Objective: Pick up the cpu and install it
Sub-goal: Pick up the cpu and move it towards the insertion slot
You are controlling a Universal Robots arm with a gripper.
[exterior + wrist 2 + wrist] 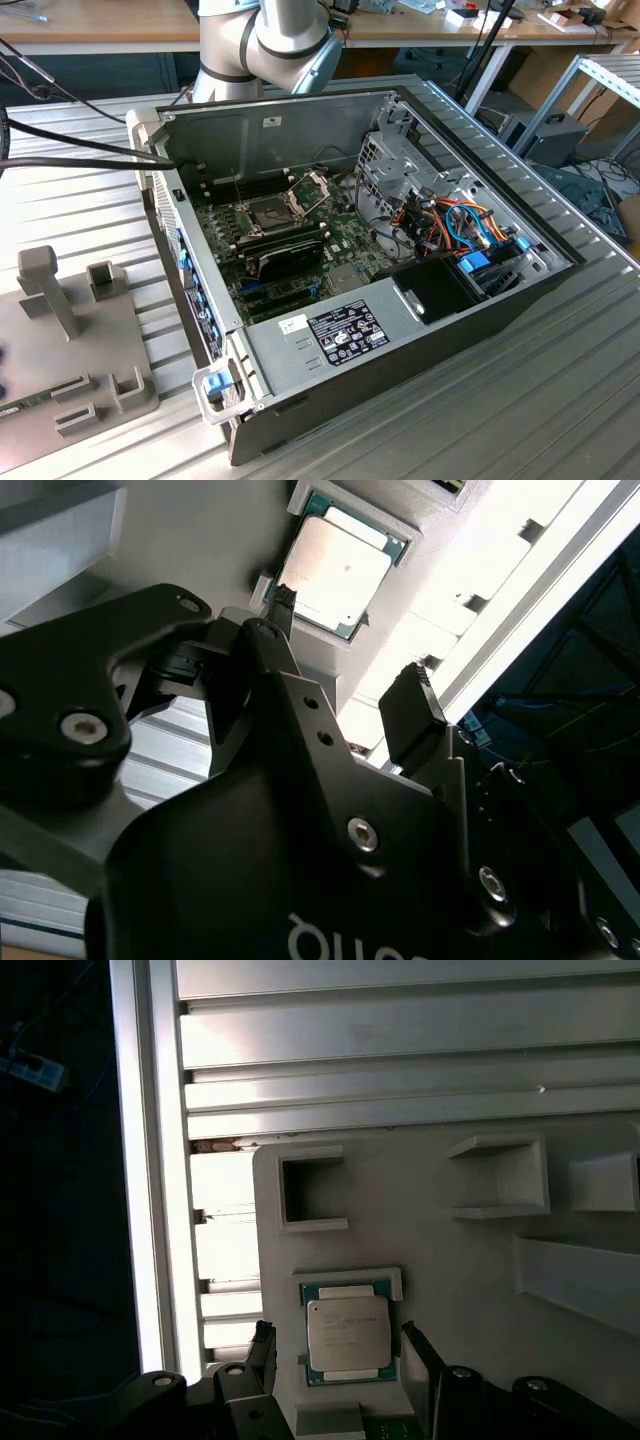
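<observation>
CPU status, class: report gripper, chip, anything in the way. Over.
Gripper open, lined up over the cpu. Cpu flat in its nest on the grey holder plate, not gripped. Nothing in the way.

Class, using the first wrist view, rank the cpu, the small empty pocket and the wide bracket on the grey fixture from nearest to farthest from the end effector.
1. cpu: in its holder, between the fingers of the open end effector.
2. small empty pocket: farther along the fixture, roughly in line with the cpu.
3. wide bracket: off to one side, farthest.
</observation>
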